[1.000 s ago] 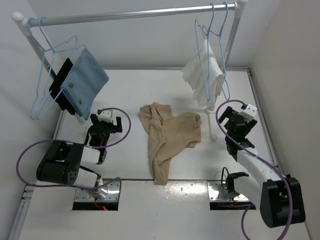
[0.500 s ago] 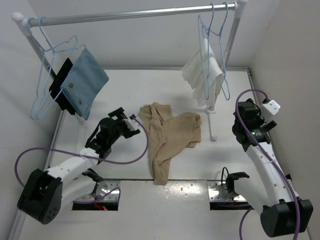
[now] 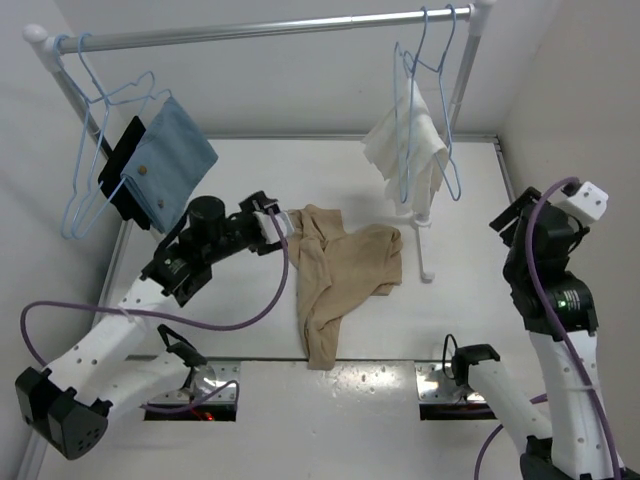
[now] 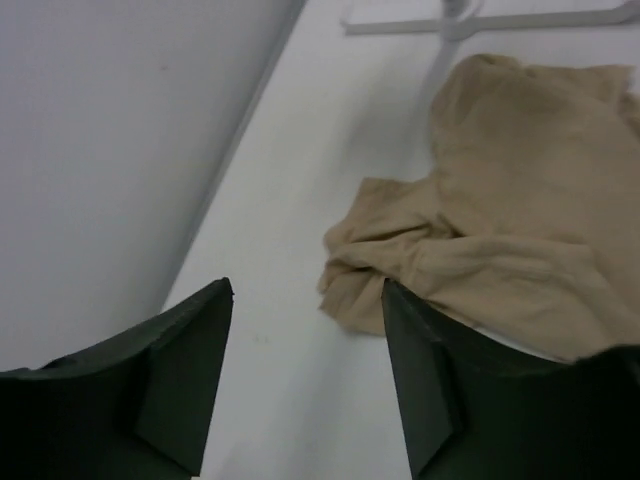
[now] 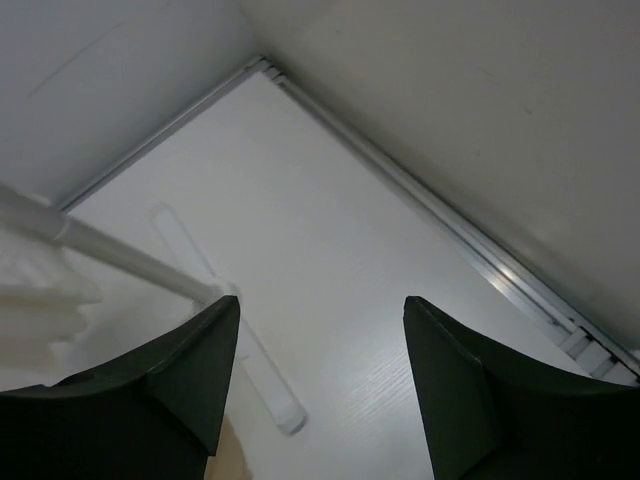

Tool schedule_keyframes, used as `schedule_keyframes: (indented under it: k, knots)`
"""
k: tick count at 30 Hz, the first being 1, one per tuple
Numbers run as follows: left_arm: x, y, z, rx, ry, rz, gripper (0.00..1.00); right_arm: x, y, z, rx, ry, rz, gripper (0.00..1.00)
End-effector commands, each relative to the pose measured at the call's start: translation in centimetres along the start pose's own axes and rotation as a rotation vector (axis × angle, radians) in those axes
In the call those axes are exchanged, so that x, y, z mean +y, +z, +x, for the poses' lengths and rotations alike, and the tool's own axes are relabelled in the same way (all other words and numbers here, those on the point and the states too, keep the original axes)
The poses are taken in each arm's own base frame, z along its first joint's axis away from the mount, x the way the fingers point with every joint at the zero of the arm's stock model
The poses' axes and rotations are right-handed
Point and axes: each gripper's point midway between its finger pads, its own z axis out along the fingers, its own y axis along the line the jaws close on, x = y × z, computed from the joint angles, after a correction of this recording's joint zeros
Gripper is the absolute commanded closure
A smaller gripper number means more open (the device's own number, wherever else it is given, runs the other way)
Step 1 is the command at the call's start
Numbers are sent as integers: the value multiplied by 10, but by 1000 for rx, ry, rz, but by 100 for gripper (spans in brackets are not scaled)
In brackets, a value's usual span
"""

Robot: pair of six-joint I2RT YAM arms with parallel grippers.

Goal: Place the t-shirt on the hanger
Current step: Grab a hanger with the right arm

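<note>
The tan t-shirt [image 3: 342, 268] lies crumpled on the white table, mid-centre; in the left wrist view it [image 4: 520, 220] fills the right side. My left gripper [image 3: 272, 222] is open and empty at the shirt's upper left edge; in its own view [image 4: 305, 290] the right finger overlaps a fold of the cloth. My right gripper [image 3: 512, 222] is open and empty, raised at the far right, and its own view [image 5: 320, 300] looks down on bare table. Pale-blue wire hangers [image 3: 418, 75] hang on the rail at the right, and others [image 3: 90, 150] at the left.
A white ribbed cloth [image 3: 405, 150] hangs from a right hanger, and a light-blue square cloth [image 3: 172, 165] hangs at the left. The rack's right post [image 5: 120, 255] and its foot [image 5: 270, 390] stand beside the shirt. Walls close in on the left, right and back.
My left arm has stretched forward and right from near its base to the shirt's left edge. My right arm has lifted and swung right, away from the rack post.
</note>
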Motion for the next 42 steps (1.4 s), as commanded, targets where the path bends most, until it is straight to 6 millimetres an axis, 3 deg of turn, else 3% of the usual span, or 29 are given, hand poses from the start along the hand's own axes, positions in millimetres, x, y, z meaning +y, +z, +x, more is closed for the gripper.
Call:
schedule_keyframes:
  k: [1, 3, 5, 9, 10, 12, 13, 14, 17, 19, 20, 23, 24, 28, 35, 42]
  knots:
    - [-74, 12, 19, 87, -181, 319, 38, 34, -20, -20, 13, -88, -236, 34]
    - [-85, 18, 33, 163, -188, 348, 57, 42, -33, -39, -19, -101, -306, 39]
    - [-103, 24, 41, 204, -183, 397, 57, 43, -43, -65, -82, -104, -326, 39]
    - [-130, 20, 47, 203, -125, 463, 42, 61, -67, -106, -195, -162, -462, 36]
    - [-143, 19, 50, 204, -118, 492, 38, 68, -75, -124, -241, -158, -498, 34]
    - [-148, 20, 54, 218, -125, 479, 37, 86, -79, -137, -262, -199, -571, 34]
    - [-147, 23, 55, 217, -138, 456, 36, 91, -92, -157, -303, -189, -609, 34]
    - [-151, 25, 55, 228, -170, 454, 36, 99, -96, -164, -310, -189, -644, 34]
    - [-153, 29, 59, 231, -203, 435, 36, 137, -116, -186, -345, -205, -826, 40]
    - [-154, 31, 59, 224, -211, 428, 36, 160, -136, -190, -348, -205, -985, 47]
    - [-158, 29, 63, 236, -223, 433, 36, 177, -139, -186, -332, -208, -1065, 50]
    - [-163, 30, 70, 245, -233, 437, 39, 201, -149, -186, -306, -161, -1187, 58]
    - [-162, 30, 71, 251, -231, 428, 39, 211, -142, -182, -281, -158, -1199, 59]
    - [-162, 31, 74, 256, -229, 419, 39, 236, -146, -180, -232, -116, -1307, 65]
    - [-165, 30, 80, 276, -229, 421, 35, 260, -147, -185, -179, -105, -1389, 65]
    - [-166, 31, 86, 296, -235, 410, 33, 274, -117, -171, -80, -111, -1320, 63]
